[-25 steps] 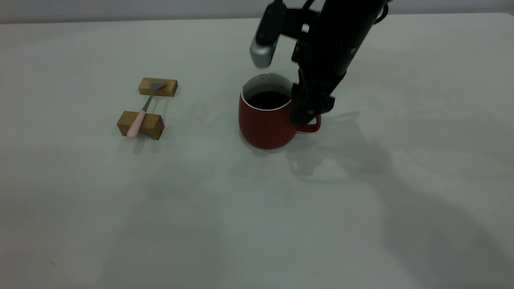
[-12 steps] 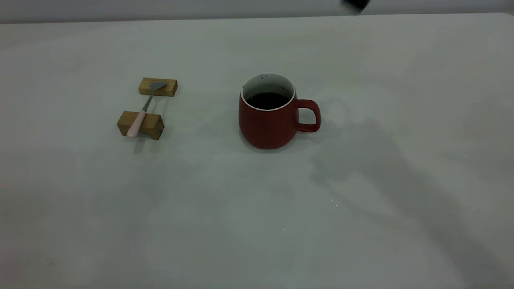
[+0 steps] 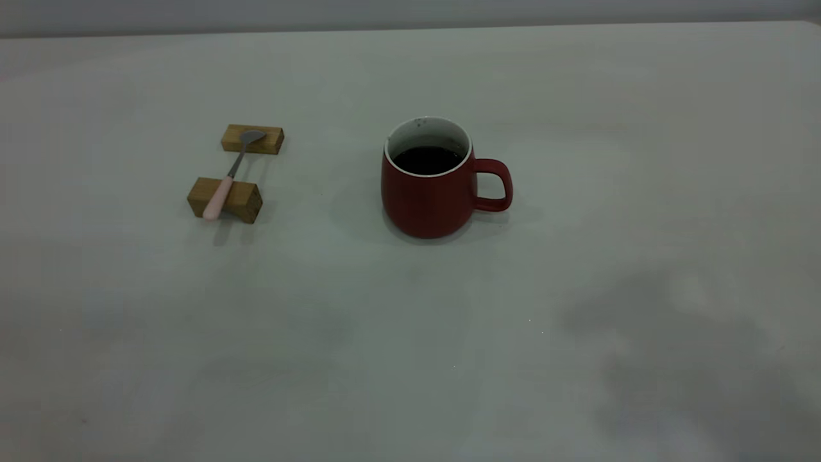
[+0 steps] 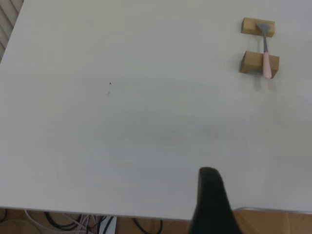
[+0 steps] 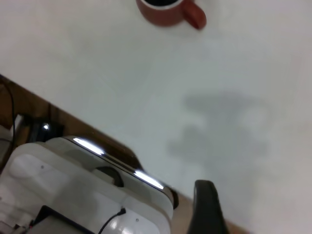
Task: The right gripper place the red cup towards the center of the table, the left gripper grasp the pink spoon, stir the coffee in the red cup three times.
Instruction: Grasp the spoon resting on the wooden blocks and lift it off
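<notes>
1. The red mug (image 3: 428, 186) stands upright near the middle of the worktop (image 3: 410, 359), handle toward the right arm's side, free of any grip. Placement appears done.
2. The coffee (image 3: 428, 160) sits well below the white rim, surface dark and level.
3. The pink spoon (image 3: 226, 178) bridges two wooden blocks (image 3: 224, 199), bowl on the far block, pink handle on the near one, well apart from the mug on the left arm's side. It is untouched.
4. The left tool (image 4: 210, 204) is back over the worktop's edge, far from the spoon. Only one dark finger shows, so whether it is spread or pressed together cannot be told.
5. The right tool (image 5: 207, 207) is also withdrawn past the worktop's edge, mug far off. Its state likewise cannot be told.
6. Risks, as judged:
   - The spoon's slim handle could roll off the blocks if a finger nudges it sideways.
   - A block may be knocked or pinched together with the handle.
   - Entering the mug off-centre could strike the rim, shift the unheld mug or spill coffee.
7. Count: one mug, one spoon, two blocks.
</notes>
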You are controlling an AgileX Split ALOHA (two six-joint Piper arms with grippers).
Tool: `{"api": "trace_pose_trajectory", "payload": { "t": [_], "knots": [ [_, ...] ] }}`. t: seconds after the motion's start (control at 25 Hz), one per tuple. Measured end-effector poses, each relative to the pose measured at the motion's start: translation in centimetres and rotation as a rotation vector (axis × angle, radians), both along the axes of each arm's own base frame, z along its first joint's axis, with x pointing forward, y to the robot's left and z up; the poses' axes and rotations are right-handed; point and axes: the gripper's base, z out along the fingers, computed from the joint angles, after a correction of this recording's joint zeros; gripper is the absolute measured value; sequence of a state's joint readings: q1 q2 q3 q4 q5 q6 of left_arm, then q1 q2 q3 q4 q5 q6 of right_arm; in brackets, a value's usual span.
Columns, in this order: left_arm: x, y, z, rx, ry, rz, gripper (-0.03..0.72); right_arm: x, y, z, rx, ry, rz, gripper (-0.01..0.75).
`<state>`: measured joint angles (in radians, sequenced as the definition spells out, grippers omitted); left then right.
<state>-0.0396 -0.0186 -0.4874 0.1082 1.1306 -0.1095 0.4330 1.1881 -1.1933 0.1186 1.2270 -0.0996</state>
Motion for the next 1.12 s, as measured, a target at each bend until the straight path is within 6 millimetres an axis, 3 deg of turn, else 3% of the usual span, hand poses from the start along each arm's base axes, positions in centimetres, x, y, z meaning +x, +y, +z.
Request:
{"api": "trace_pose_trajectory", "payload": {
  "t": [0.24, 0.36, 0.52, 0.8, 1.12],
  "knots": [
    [0.0, 0.0, 0.0, 0.000, 0.000, 0.000, 0.583, -9.6, -5.0, -1.6, 0.037, -0.121, -0.051, 0.583],
    [0.0, 0.0, 0.0, 0.000, 0.000, 0.000, 0.583, -13.4, -7.3, -3.1, 0.071, -0.222, -0.142, 0.583],
    [0.0, 0.0, 0.0, 0.000, 0.000, 0.000, 0.583, -17.0, -8.8, -5.4, 0.101, -0.358, -0.267, 0.583],
    [0.0, 0.0, 0.0, 0.001, 0.000, -0.001, 0.583, -19.1, -9.3, -8.8, 0.106, -0.487, -0.385, 0.583],
    [0.0, 0.0, 0.0, 0.001, 0.000, -0.001, 0.583, -19.4, -9.7, -10.0, 0.082, -0.531, -0.412, 0.583]
  ]
}}
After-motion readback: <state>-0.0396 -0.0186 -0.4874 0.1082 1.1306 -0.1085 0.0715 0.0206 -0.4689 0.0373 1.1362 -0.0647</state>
